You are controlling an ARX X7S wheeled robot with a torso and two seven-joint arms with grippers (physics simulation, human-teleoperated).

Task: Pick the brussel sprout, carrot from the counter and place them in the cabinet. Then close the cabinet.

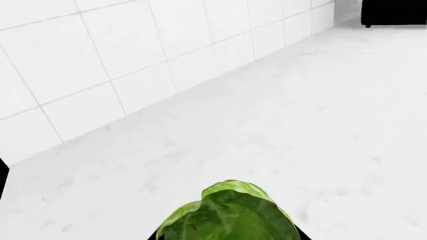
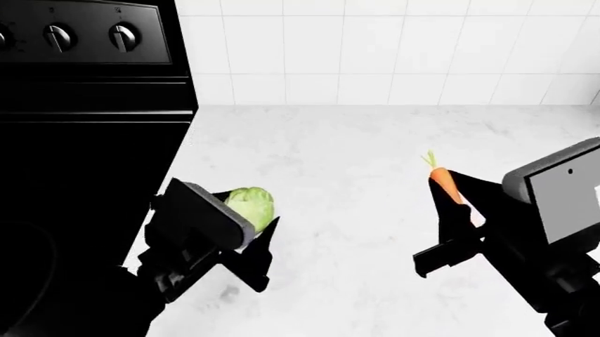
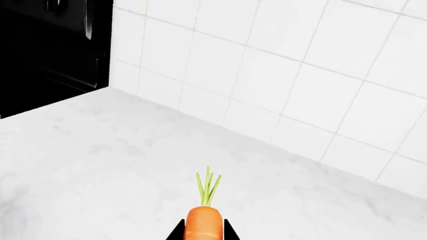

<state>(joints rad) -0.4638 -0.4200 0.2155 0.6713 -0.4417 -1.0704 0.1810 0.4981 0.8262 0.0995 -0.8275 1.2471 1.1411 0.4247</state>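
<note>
Claws both grasping: left claw (image 2: pixel 246 232) clamps brussel sprout (image 2: pixel 251 205), right claw (image 2: pixel 459 210) clamps carrot (image 2: pixel 445 184).

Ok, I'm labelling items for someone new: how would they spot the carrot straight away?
Start from the white counter beside the black stove. On the robot's right side, the right gripper has its jaws around the carrot. It is the only slim orange thing, with a green tuft, unlike the round green brussel sprout.

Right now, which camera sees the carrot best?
The head view: the whole carrot shows in the right claw. The right wrist view shows only its top and green tuft. The left wrist view misses it.
</note>
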